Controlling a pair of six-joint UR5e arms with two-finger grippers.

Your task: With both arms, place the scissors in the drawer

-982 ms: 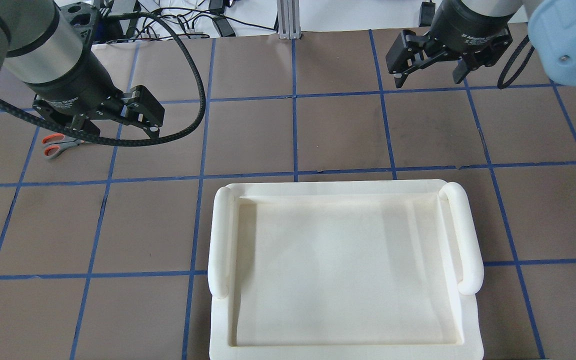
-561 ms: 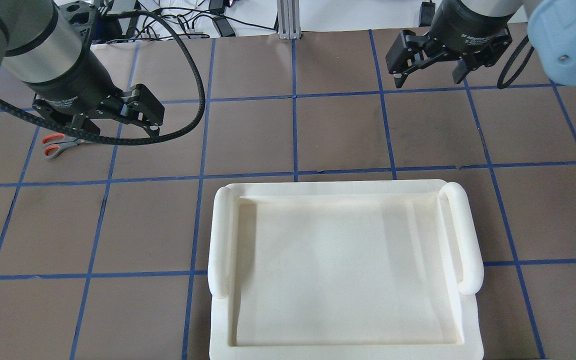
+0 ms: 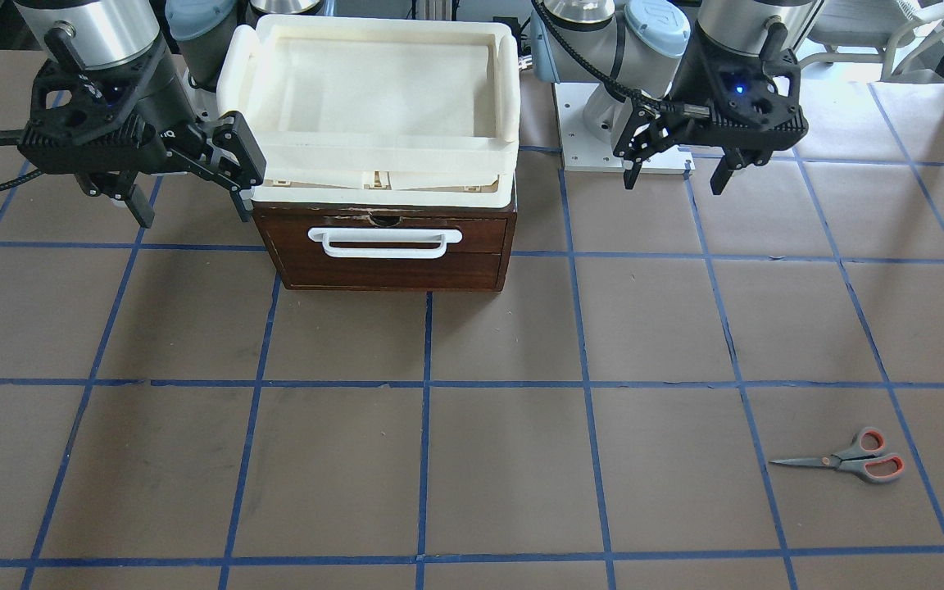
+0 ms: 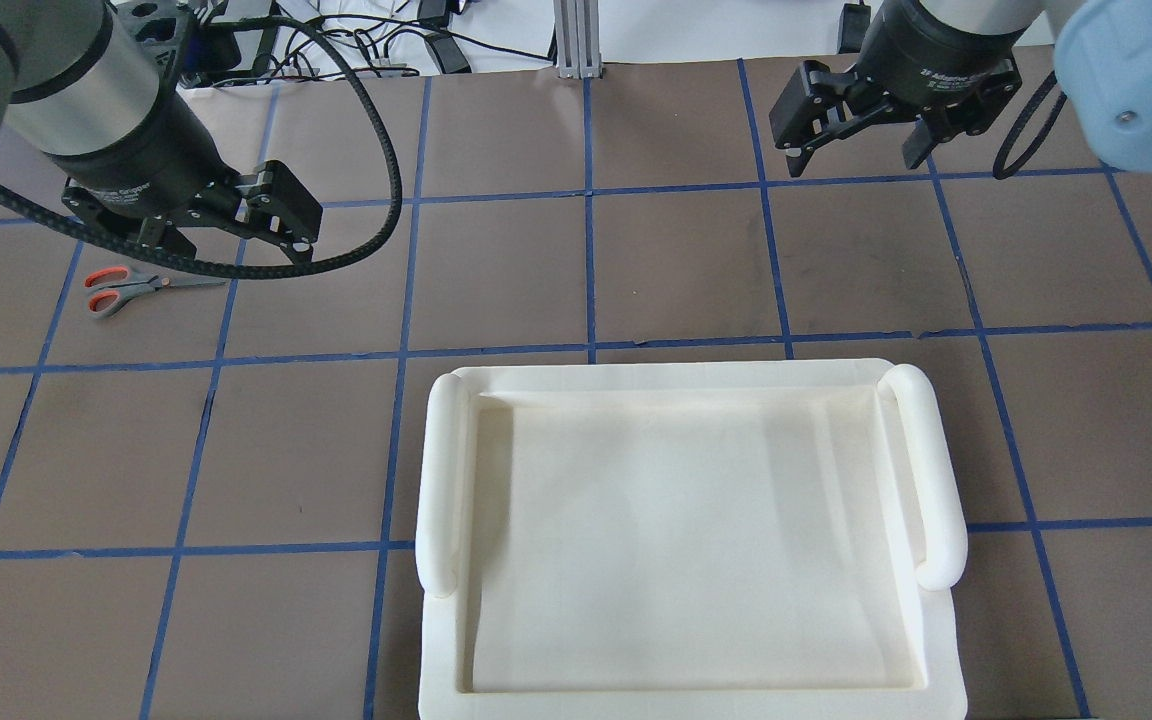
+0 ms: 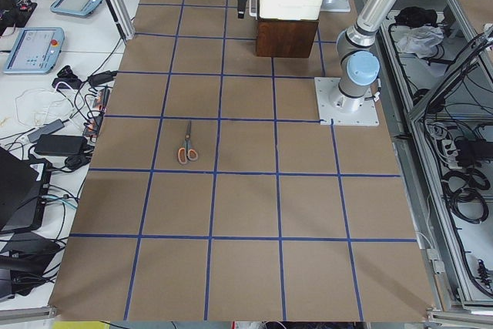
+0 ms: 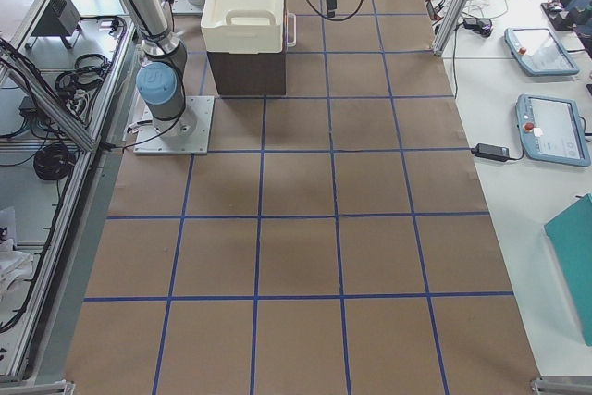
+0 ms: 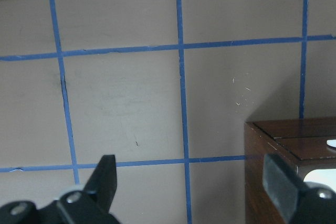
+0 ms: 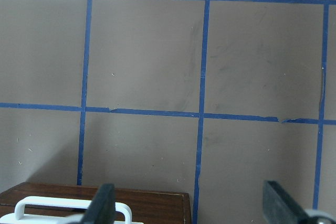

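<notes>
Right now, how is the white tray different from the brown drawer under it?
The tray is cream-white; the drawer is dark brown wood. The tray sits on top, open and empty; the drawer below is shut. The tray has two rounded side handles; the drawer has one bar handle in front. Both have whitish handles.

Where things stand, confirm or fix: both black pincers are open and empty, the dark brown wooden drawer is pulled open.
The dark brown wooden drawer is shut, per the exterior front-facing view. The black left pincer and black right pincer are open and empty.
</notes>
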